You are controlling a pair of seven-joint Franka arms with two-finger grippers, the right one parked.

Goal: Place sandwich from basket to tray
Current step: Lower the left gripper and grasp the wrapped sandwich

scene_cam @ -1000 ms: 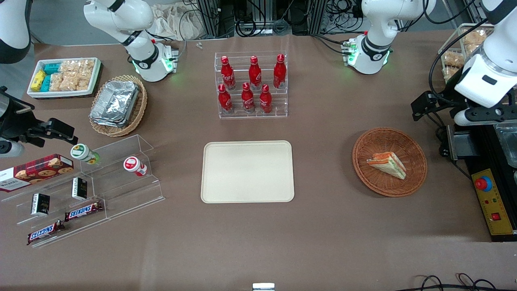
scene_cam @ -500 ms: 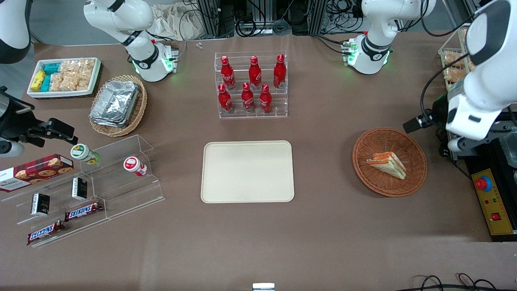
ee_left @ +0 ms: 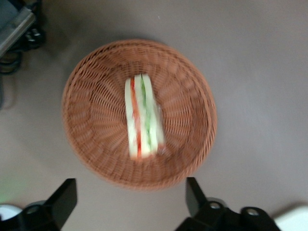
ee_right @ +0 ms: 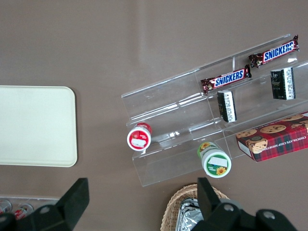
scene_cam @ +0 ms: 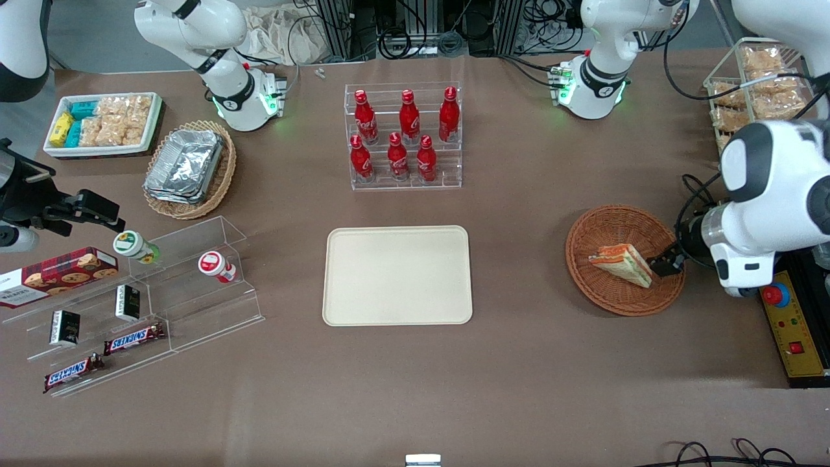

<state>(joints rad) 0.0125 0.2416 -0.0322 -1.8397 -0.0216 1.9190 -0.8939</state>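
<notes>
The sandwich (scene_cam: pixel 621 264), a white-bread wedge with orange and green layers, lies in the round reddish-brown basket (scene_cam: pixel 609 224) toward the working arm's end of the table. The left wrist view shows the sandwich (ee_left: pixel 142 118) lying in the basket (ee_left: pixel 86 96). My left gripper (scene_cam: pixel 668 266) hangs above the basket's rim, at the side toward the working arm's end. It is open and empty, its fingers (ee_left: pixel 65 197) spread wide, and the gripper (ee_left: pixel 130 202) is above the basket just inside the rim. The cream tray (scene_cam: pixel 397 275) lies bare at the table's middle.
A clear rack of red bottles (scene_cam: pixel 405 136) stands farther from the front camera than the tray. A control box with a red button (scene_cam: pixel 788 324) and a wire rack of pastries (scene_cam: pixel 758 78) are beside the working arm. Acrylic snack shelves (scene_cam: pixel 149 298) are toward the parked arm's end.
The left arm has swung down and nearer to the front camera. Its gripper has come from beside the control box to above the basket's rim. The sandwich has not moved.
</notes>
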